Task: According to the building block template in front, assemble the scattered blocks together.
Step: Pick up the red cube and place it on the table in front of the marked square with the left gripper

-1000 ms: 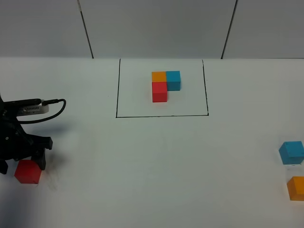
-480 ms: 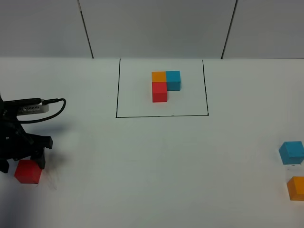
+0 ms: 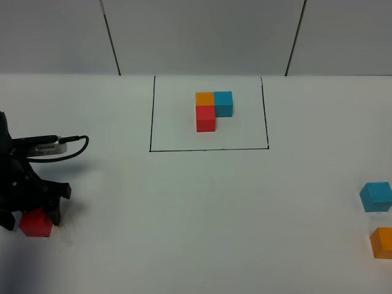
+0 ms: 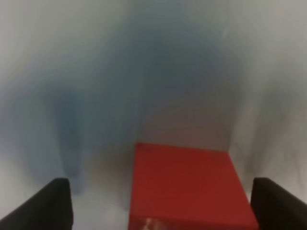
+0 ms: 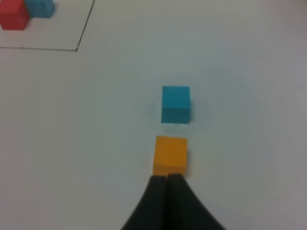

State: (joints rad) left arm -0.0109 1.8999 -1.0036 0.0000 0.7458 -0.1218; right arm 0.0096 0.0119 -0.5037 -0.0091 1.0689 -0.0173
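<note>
Left wrist view shows the red cube (image 4: 189, 187) lying ungripped between the wide-apart fingers of the left tool (image 4: 165, 203).

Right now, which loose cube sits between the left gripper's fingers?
The red cube, at the far left: the open left gripper straddles it. The light blue cube and orange cube lie far right, between no fingers.

Template (image 3: 211, 110) centred far side of bench (image 3: 196, 220). Loose block (image 3: 35, 225) near-left, between fingers of left pincer (image 4: 163, 211). Far right: rear block (image 3: 375, 196) just behind front block (image 3: 383, 242).
</note>
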